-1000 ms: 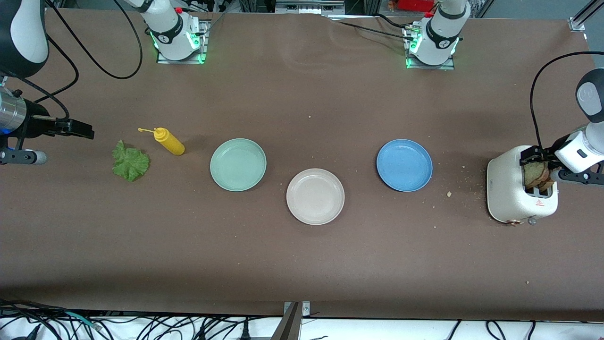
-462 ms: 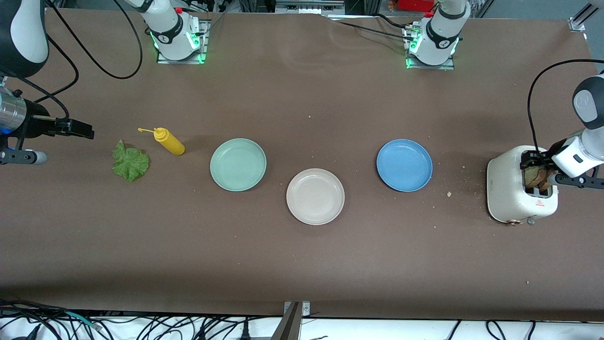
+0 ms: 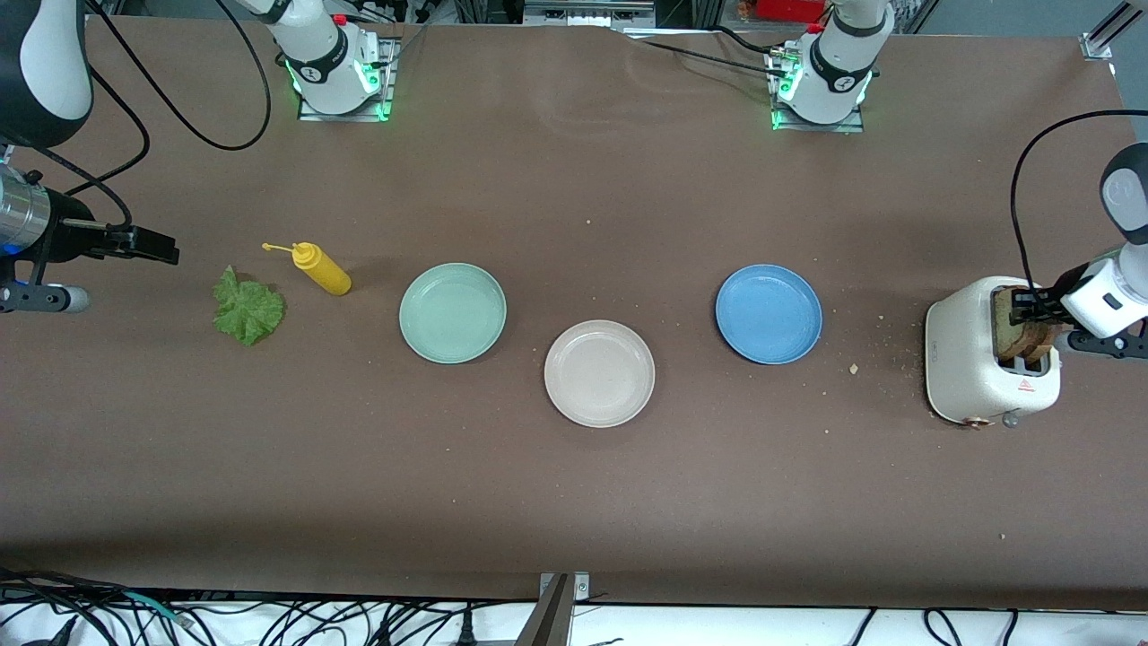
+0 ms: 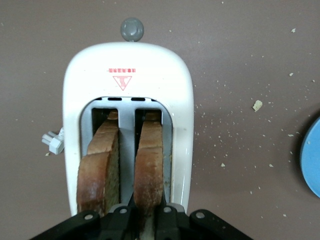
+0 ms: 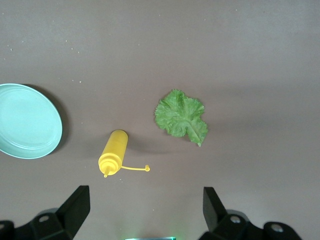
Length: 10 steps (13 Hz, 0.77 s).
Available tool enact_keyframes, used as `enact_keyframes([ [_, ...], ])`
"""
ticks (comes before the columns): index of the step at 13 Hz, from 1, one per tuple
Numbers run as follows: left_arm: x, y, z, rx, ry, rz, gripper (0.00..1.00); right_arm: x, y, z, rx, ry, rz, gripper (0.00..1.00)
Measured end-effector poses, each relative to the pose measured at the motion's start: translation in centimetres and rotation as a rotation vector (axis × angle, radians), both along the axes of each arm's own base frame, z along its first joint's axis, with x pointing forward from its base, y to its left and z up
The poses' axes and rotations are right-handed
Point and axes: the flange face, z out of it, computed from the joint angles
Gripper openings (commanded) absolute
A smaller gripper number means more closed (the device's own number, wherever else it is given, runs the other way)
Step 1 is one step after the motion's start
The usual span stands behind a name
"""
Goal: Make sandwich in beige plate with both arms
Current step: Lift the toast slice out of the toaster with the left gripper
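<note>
left gripper (image 4: pixel 142 220) at the toaster (image 3: pixel 973 359), fingers closing on one bread slice (image 4: pixel 150 170); right arm waiting.

the toaster is sitting at the left arm's end of the table with two slices standing upright in its slots; the second slice (image 4: pixel 100 170) is sitting untouched in the neighbouring slot. the left gripper is pinching the first slice at its top edge, fingers tight against both faces. the right gripper (image 5: pixel 145 210) is hanging wide open over the right arm's end of the table, holding nothing, near the lettuce (image 3: pixel 247 309). the lettuce is lying flat on the table just beside the yellow bottle (image 3: pixel 321 267), which is standing upright. the beige plate (image 3: pixel 599 373) is sitting empty mid-table, nearer the front camera than the green plate (image 3: pixel 452 312) and blue plate (image 3: pixel 769 313) flanking it.
</note>
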Motion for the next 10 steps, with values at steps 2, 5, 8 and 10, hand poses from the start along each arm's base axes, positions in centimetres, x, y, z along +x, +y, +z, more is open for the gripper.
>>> enact_keyframes([
  [2,0.8,0.2,4.1,-0.002,0.018,-0.009,0.0,0.0,0.0,0.0,0.0,0.0,0.0,1.0],
  [5,1.5,-1.0,9.4,-0.04,0.034,-0.01,0.0,0.0,0.0,0.0,0.0,0.0,0.0,1.0],
  [8,2.0,-4.9,10.9,-0.256,0.029,0.019,0.0,0.0,0.0,0.0,0.0,0.0,0.0,1.0],
  [10,2.2,-8.9,10.8,-0.41,0.059,0.005,0.0,0.0,0.0,0.0,0.0,0.0,0.0,1.0],
])
